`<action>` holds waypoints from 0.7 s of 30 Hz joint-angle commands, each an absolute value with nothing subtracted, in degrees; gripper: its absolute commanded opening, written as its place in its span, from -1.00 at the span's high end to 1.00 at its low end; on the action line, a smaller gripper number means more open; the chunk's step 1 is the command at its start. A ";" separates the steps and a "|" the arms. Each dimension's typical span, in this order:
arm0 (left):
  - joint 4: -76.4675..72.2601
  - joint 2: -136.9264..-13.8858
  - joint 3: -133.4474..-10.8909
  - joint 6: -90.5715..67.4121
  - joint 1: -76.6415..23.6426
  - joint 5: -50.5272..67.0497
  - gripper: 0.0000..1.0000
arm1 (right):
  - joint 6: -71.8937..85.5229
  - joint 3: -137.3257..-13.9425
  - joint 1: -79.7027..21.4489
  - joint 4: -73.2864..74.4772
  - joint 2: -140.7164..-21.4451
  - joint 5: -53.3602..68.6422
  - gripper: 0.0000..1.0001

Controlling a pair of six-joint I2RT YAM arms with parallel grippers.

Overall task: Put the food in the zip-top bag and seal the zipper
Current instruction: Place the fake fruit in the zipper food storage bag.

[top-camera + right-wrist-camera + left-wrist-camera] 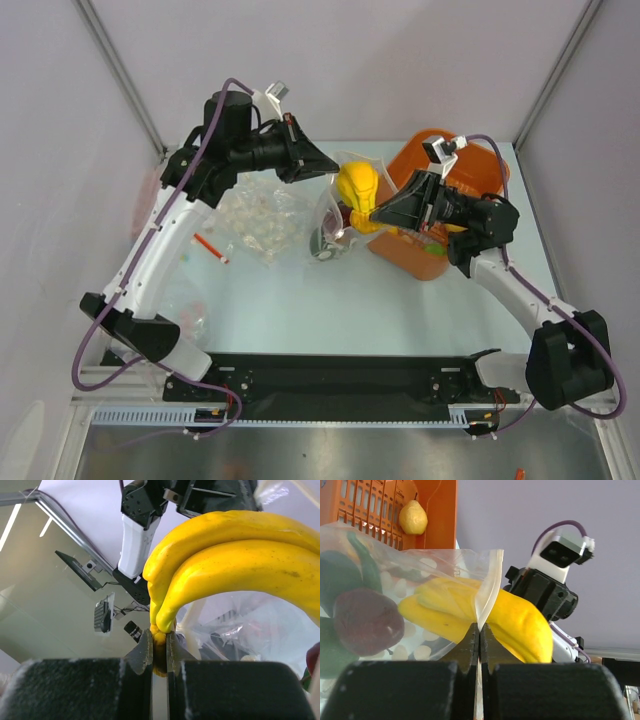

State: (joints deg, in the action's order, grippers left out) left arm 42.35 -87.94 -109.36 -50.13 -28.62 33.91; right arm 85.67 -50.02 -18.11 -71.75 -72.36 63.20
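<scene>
Hidden: the lower part of the zip-top bag point(328, 222) is lost in folds and glare from above. In the left wrist view its left side runs off the frame.
Hard to make out: green pieces point(339, 577) sit blurred behind the film, and I cannot tell which fruit each is.
Cut off: the banana point(240, 565) leaves the right wrist frame at the right edge.
Left gripper point(479, 630): jaws pressed fully together, pinching the bag's mouth edge.
Right gripper point(159, 645): nearly closed, clamped on the banana's brown stem tip.
Banana position: in the air between the 2 grippers, halfway through the bag's mouth. 1 part is behind the dotted film and the rest is outside.
Banana form: smooth glossy yellow plastic, 2 curved fingers joined at 1 stem.
Bag material: thin, clear, floppy, wrinkled, printed with white round dots. It hangs from the left gripper just beside the orange basket point(470, 170).
Zipper point(489, 590): a narrow clear strip along the mouth edge, bent upward from the pinch.
Apple point(367, 622): dark red, round, dull-skinned, inside the bag.
Lemon point(413, 517): yellow, pointed top, dimpled, in the basket.
Basket: rigid orange plastic with slotted walls.
Plain clear bags point(255, 215): a crumpled heap on the table point(300, 310).
</scene>
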 commanded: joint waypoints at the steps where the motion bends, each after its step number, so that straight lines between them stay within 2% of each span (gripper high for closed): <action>1: 39.46 -85.25 -112.32 -52.56 -28.56 36.56 0.99 | 86.48 -48.52 -17.32 -77.08 -73.04 60.91 1.00; 6: 39.46 -85.08 -111.62 -52.38 -28.65 36.47 0.99 | 85.17 -47.99 -17.14 -74.36 -74.09 60.82 1.00; 13: 38.23 -84.99 -110.83 -53.26 -28.57 37.35 1.00 | 74.63 -49.30 -17.05 -59.18 -72.77 61.70 1.00; 16: 38.32 -84.99 -110.31 -52.82 -28.56 37.18 1.00 | 68.57 -50.44 -17.40 -49.78 -71.72 62.23 0.66; 17: 38.49 -84.90 -110.04 -52.56 -28.56 37.18 0.99 | 66.12 -50.88 -17.49 -46.70 -70.76 62.40 0.38; 18: 38.24 -84.90 -109.52 -52.47 -28.56 37.18 1.00 | 62.00 -51.58 -17.75 -43.45 -70.23 62.14 0.21; 20: 37.79 -84.64 -108.11 -52.38 -28.65 37.09 0.99 | 57.15 -53.87 -17.93 -32.99 -68.57 61.35 -0.10; 21: 37.53 -84.55 -107.76 -52.30 -28.65 37.09 0.99 | 53.13 -54.66 -18.10 -26.78 -68.12 60.91 -0.15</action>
